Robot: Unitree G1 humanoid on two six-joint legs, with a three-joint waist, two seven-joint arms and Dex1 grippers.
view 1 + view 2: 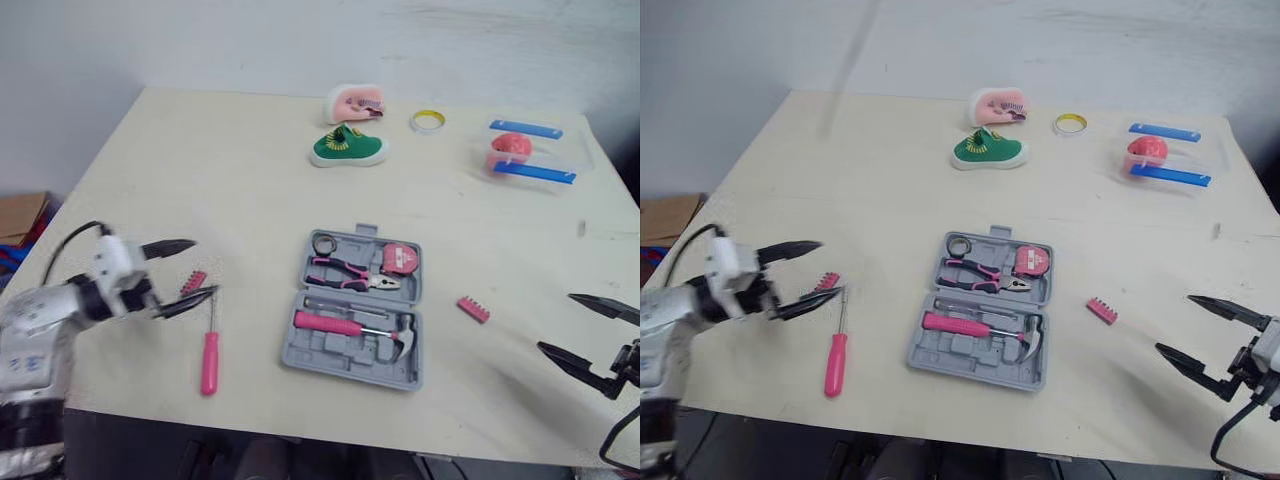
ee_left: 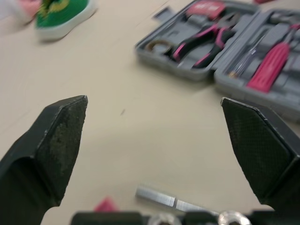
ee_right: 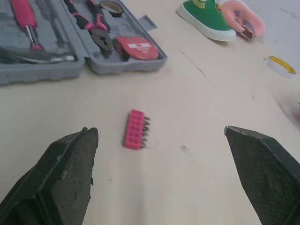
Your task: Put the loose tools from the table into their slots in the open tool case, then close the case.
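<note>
A grey tool case [image 1: 350, 352] lies open near the tabletop's [image 1: 230, 180] front edge, holding a pink hammer [image 1: 335, 323], pliers [image 1: 345, 269] and a tape measure [image 1: 400, 260]. Left of the case lie a pink screwdriver [image 1: 210, 355] and the left bit strip [image 1: 193, 281]. The right bit strip [image 1: 473, 309] lies to the case's right. The left claw [image 1: 203, 267] and right claw [image 1: 556, 322] gape empty on either side of the case, and bare tabletop lies beyond it.

A green shoe [image 1: 347, 148], pink shoe [image 1: 356, 102], yellow tape ring [image 1: 427, 121] and blue-clipped clear box [image 1: 530, 150] sit far back.

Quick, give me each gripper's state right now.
Left gripper: open, holding nothing, near the screwdriver.
Right gripper: open, holding nothing.
</note>
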